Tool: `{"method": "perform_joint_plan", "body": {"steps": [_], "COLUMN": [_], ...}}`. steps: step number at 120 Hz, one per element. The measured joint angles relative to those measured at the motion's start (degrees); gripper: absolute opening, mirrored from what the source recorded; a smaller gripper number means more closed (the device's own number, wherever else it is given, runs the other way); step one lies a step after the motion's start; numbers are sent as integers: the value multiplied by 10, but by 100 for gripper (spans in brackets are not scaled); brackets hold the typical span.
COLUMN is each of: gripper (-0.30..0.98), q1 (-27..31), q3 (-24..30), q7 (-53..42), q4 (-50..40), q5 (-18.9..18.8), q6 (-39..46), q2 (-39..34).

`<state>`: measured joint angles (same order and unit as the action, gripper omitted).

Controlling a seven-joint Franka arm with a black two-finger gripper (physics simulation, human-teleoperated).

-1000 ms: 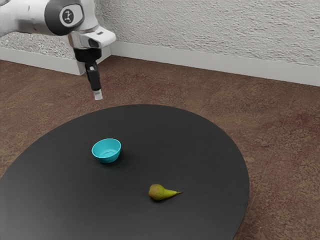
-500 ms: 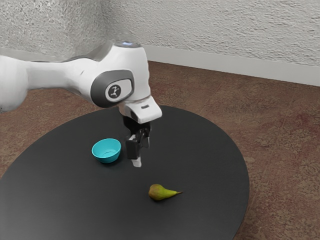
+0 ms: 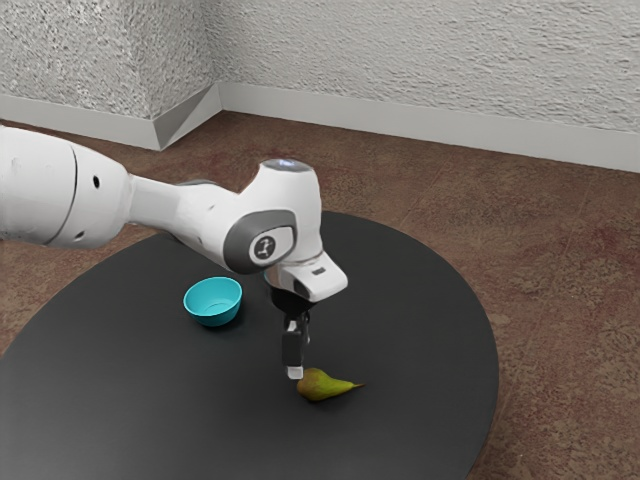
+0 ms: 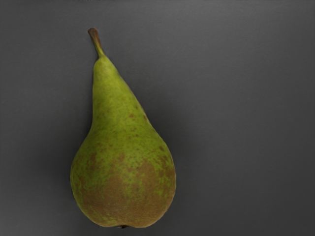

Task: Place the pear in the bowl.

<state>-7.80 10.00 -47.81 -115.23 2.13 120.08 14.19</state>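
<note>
Exterior view cuts off the arm (image 3: 160, 203); its round logo (image 3: 264, 247) is unreadable. I cannot tell whether the gripper (image 3: 296, 370), near the pear (image 3: 320, 386), is open or closed.

2 views share the pear (image 4: 123, 167): exterior farther, slanting down; wrist close overhead.

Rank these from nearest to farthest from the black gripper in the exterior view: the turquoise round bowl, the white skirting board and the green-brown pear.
1. Pear, right by the gripper, rounded end closest.
2. Bowl, on the table, toward the exterior view's left.
3. Skirting board, beyond the table.
</note>
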Motion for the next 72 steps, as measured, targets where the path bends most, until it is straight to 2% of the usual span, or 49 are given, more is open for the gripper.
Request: {"method": "perform_joint_plan", "body": {"steps": [8,16,44,60,72], "gripper": [69,69,69,69,59], "q1": [-9,-12,-17,-16,-16], "q3": [0,1,0,0,0], "q7": [5,9,21,26,29], "q4": [8,18,28,31,30], "q5": [-28,-41,-31,-28,-27], "q6": [10,19,56,69,74], "q2": [17,39,96,103,104]}}
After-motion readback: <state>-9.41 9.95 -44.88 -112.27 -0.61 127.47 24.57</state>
